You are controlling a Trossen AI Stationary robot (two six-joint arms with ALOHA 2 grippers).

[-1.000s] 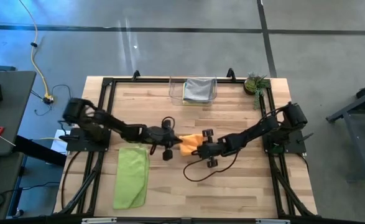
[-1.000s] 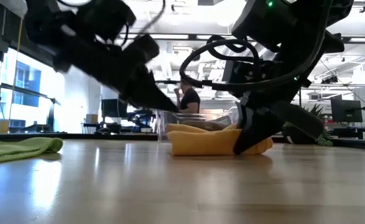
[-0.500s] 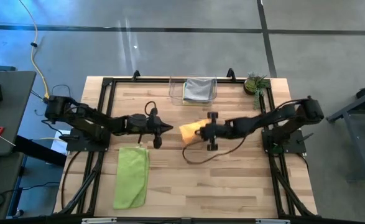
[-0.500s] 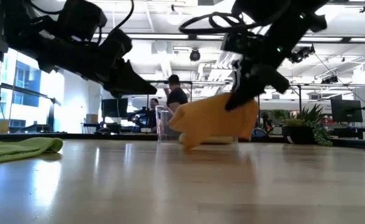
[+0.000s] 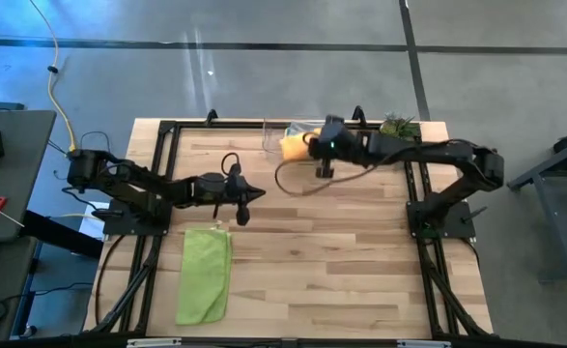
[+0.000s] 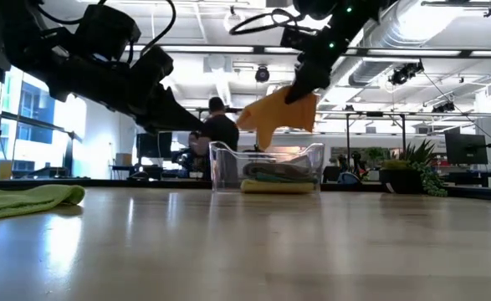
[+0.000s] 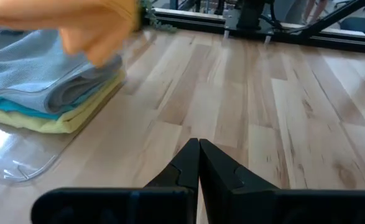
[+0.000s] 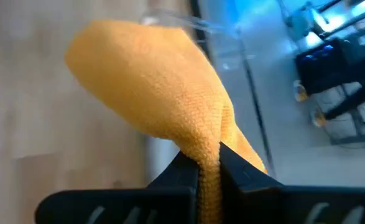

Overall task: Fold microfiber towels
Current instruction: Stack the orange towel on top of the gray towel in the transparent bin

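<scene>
The clear plastic bin at the far edge of the table serves as the landmark. Well to the left of the bin and nearer the front edge, the lime green towel lies flat on the wood in a long strip. Between that towel and the bin, the left gripper hovers over bare wood with its fingers pressed together on nothing, tips pointing to the right. Inside the bin sits a stack of folded towels: the yellow towel at the bottom, the teal towel on it, the grey towel on top. Directly above the bin, clear of the stack, the orange towel hangs bunched from the right gripper, whose fingers pinch one edge of it. Just right of the bin stands a small potted plant.
</scene>
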